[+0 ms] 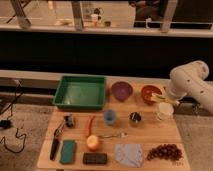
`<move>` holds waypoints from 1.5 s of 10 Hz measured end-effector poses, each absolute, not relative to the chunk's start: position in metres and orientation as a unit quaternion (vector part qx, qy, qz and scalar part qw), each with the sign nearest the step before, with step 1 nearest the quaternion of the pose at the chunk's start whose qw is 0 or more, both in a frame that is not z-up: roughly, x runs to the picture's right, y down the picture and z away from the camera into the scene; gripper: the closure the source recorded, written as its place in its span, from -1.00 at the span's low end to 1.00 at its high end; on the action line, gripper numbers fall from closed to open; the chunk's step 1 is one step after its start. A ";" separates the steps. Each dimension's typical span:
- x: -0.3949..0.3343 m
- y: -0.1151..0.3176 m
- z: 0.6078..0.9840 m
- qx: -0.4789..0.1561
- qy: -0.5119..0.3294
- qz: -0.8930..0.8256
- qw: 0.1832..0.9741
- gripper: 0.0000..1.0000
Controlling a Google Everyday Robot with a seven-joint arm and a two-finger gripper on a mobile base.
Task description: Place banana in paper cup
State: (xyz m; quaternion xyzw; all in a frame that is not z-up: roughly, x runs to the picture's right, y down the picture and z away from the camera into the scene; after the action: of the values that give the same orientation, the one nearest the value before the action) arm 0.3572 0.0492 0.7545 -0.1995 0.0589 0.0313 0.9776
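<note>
Camera view: a wooden table (150, 136) fills the lower frame; a white arm (192, 82) enters at right, its gripper (170, 101) just above the paper cup (165, 112) at mid-right, clenched or released I cannot tell. Beside it the banana (161, 97) lies over the cup's rim: likely light, soft, easily bruised, best pinched gently at mid-length

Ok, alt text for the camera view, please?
A white robot arm reaches in from the right, its hand just above a white paper cup, with a pale banana at the hand. The wooden table also holds a green tray, purple bowl, orange bowl, blue cup, metal cup and grapes.
</note>
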 end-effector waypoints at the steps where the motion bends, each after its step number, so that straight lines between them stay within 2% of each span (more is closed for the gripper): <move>1: 0.361 0.051 0.755 -0.201 0.061 0.034 0.977 0.82; 8: 0.354 0.093 0.766 -0.225 0.040 0.044 0.972 0.82; 15: 0.344 0.080 0.766 -0.218 0.042 0.035 0.974 0.82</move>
State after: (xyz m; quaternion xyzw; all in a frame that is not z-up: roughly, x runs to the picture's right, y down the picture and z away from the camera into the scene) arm 0.3443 0.0803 0.7656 -0.2185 0.0419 0.0348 0.9743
